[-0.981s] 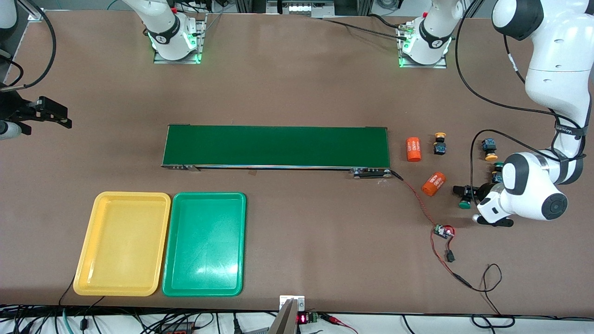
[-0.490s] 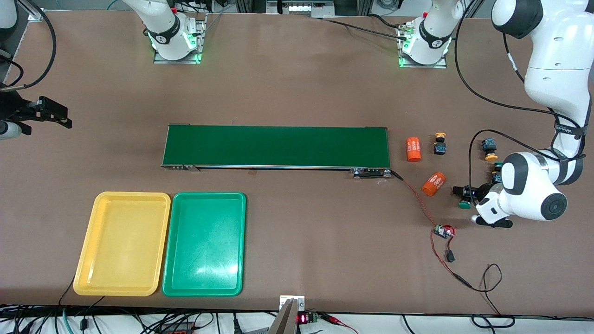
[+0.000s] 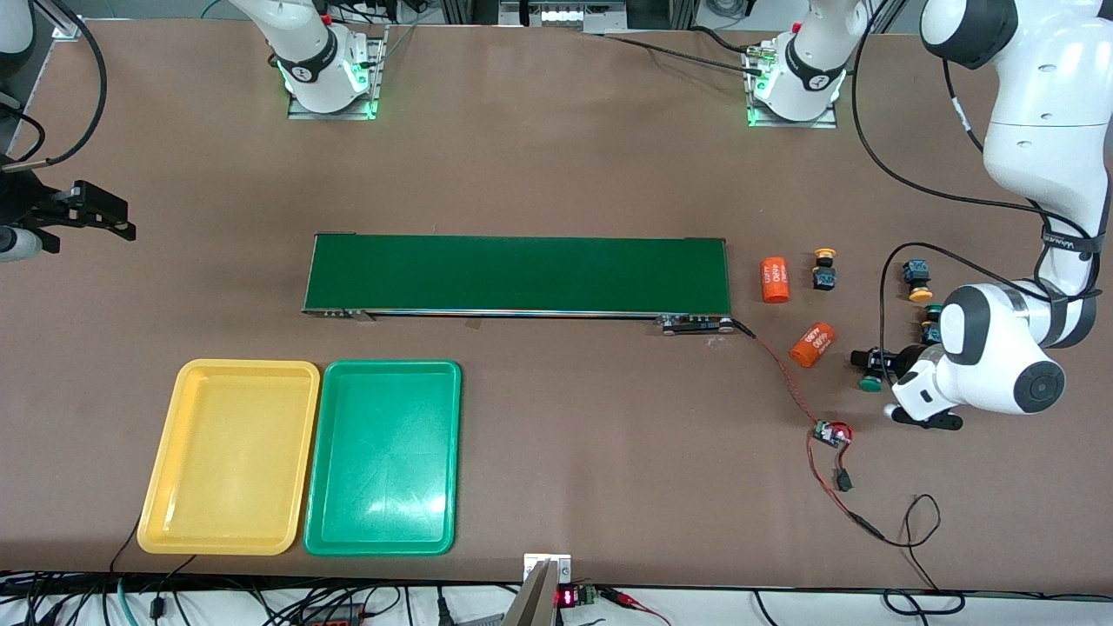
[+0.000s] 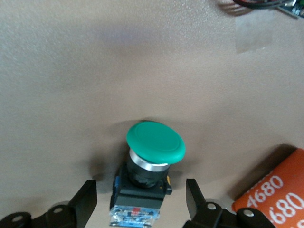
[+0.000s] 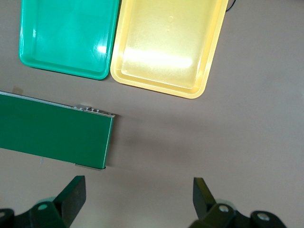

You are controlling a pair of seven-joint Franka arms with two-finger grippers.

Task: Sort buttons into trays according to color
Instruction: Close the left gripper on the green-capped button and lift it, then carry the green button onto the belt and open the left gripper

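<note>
Left gripper (image 4: pixel 140 202) straddles a green-capped button (image 4: pixel 151 164) near the conveyor belt (image 3: pixel 517 275).

Its fingers (image 4: pixel 87 199) stand apart on either side of the button's body, a gap showing on each side, at the belt's left-arm end beside an orange cylinder (image 3: pixel 812 344). The right gripper (image 5: pixel 137 197) waits with fingers wide above bare table off the belt's right-arm end. The yellow tray (image 3: pixel 229 458) and green tray (image 3: pixel 383 458) lie side by side, nearer the front camera than the belt.

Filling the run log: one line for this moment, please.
left gripper: open, fingers flanking green-capped push-button | right gripper: open, waiting | yellow plastic tray, green plastic tray: empty
</note>
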